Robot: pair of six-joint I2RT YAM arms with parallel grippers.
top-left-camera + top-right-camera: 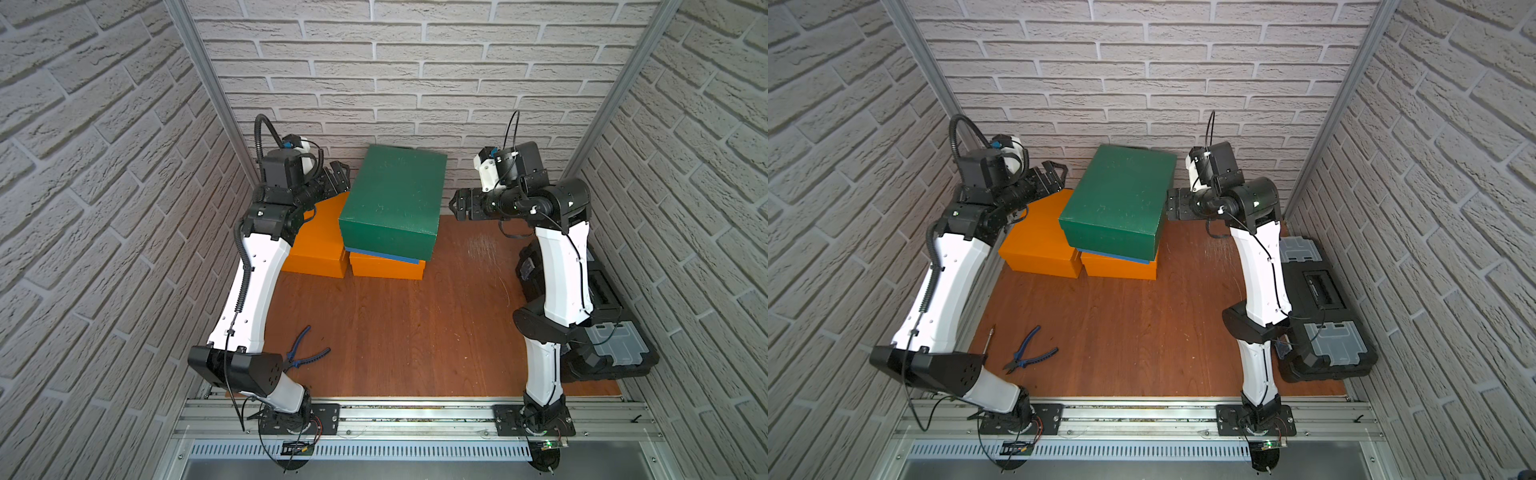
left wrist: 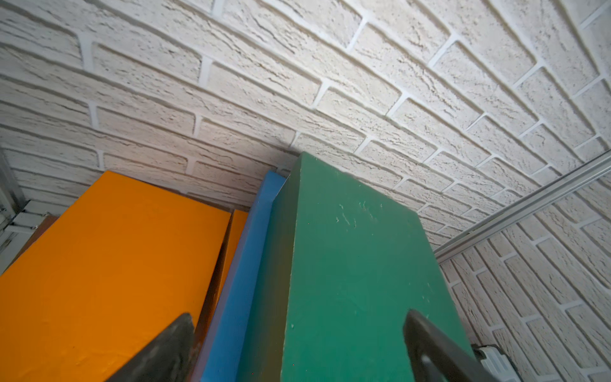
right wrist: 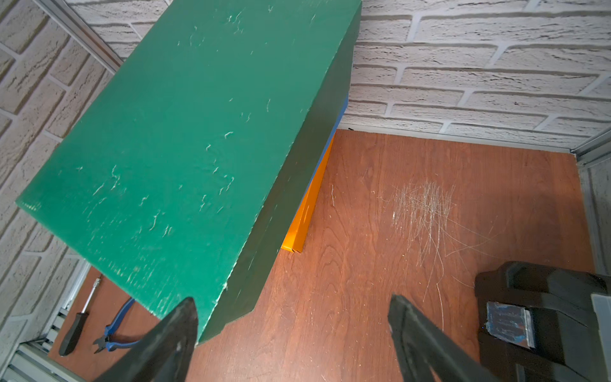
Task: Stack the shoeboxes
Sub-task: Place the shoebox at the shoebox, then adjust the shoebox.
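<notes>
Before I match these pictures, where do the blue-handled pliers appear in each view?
Both top views: pliers on the table, near the left arm.
Left wrist: not in it.
Right wrist: pliers beside the screwdriver, past the green shoebox corner.
Shared landmark: green shoebox, in all four views.

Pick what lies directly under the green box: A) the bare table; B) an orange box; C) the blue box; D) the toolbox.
C: the blue box shows as a strip between the green box and the orange box beneath.
</notes>
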